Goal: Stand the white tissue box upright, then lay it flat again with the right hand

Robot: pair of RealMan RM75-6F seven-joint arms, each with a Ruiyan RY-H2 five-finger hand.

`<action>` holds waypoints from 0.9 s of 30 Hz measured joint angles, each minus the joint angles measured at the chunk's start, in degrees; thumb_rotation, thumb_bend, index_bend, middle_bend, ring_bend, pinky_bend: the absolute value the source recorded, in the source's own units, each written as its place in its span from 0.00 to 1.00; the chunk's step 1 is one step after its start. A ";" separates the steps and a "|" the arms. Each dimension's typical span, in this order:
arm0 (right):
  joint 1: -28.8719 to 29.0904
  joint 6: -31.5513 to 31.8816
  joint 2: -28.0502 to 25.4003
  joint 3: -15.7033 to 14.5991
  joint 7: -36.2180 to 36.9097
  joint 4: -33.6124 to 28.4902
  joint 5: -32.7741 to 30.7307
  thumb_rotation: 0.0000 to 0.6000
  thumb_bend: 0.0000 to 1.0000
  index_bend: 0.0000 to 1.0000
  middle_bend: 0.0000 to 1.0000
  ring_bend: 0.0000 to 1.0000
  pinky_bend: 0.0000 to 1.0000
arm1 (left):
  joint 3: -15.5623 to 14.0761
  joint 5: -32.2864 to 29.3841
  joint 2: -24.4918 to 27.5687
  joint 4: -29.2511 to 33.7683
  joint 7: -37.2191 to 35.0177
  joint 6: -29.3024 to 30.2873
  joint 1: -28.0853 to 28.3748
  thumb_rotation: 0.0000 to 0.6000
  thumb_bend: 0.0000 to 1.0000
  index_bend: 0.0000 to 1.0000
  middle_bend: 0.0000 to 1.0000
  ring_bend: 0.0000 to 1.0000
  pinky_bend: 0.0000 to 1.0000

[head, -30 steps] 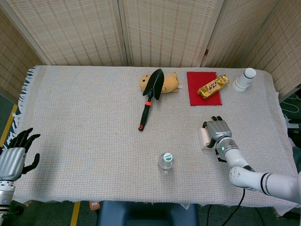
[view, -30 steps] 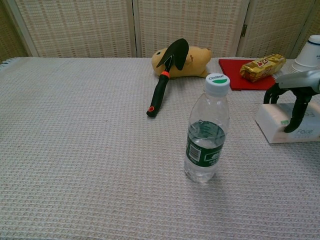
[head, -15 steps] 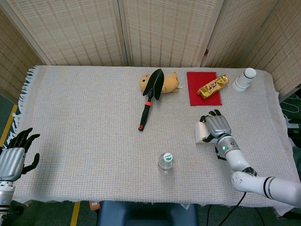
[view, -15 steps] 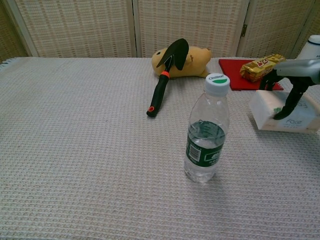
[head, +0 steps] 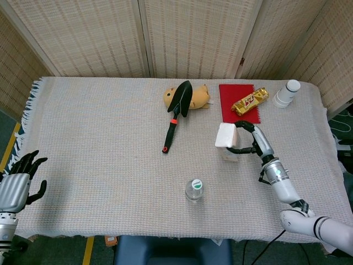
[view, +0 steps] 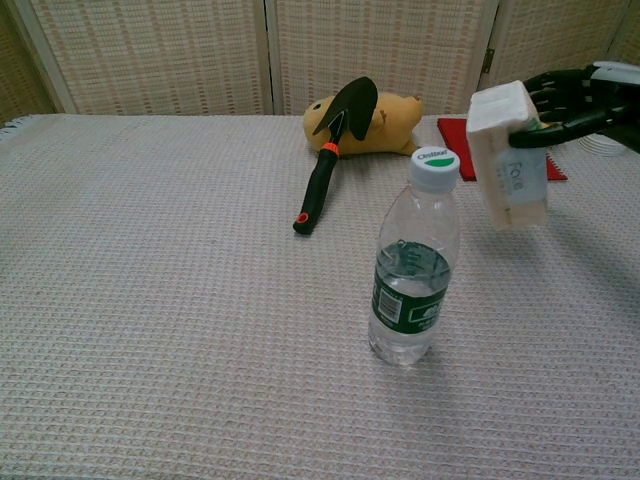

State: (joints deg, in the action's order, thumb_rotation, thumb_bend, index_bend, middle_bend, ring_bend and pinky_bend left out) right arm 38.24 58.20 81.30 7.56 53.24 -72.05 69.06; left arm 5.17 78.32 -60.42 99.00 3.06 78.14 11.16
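One woven cloth (head: 99, 138) covers the table; reed screens (head: 193, 33) close off the far side. Nearest stands a water bottle (view: 412, 262). Beyond it, my right hand (head: 255, 140) grips the white tissue box (view: 508, 156), now raised on end where it lay flat a second ago. My left hand (head: 17, 185) hangs off-table, fingers spread.

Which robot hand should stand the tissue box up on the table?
The right hand. It already holds the tissue box, tilted nearly on end. The left hand hangs off the table's left edge, fingers spread, holding nothing.
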 measured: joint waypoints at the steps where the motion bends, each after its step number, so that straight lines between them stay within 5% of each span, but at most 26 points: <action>1: -0.50 0.59 1.24 -0.11 6.57 3.21 2.71 1.00 0.17 0.56 0.48 0.32 0.00 | 0.04 -0.13 -0.01 -0.04 0.01 -0.03 0.00 1.00 0.49 0.19 0.00 0.00 0.14; 7: -1.76 3.11 8.82 -1.40 29.03 23.05 14.25 1.00 0.18 0.56 0.48 0.32 0.00 | 0.21 -0.75 -0.19 -0.35 0.24 -0.60 0.23 1.00 0.49 0.19 0.00 0.00 0.14; 13: -1.87 4.12 16.19 -4.37 37.83 36.59 21.00 1.00 0.20 0.56 0.48 0.32 0.00 | 0.27 -1.08 -0.44 -0.56 0.65 -0.92 0.43 1.00 0.49 0.19 0.00 0.00 0.14; 27: -2.52 5.85 18.98 -6.46 39.19 42.20 22.22 1.00 0.23 0.56 0.48 0.32 0.00 | 0.11 -1.47 -0.55 -0.57 1.45 -1.60 0.67 1.00 0.49 0.18 0.00 0.00 0.15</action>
State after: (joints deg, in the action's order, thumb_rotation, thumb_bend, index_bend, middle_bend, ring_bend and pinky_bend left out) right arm 35.73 64.04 100.28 1.10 92.42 -29.86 91.28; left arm 5.28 76.85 -60.98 98.43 4.52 76.55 11.83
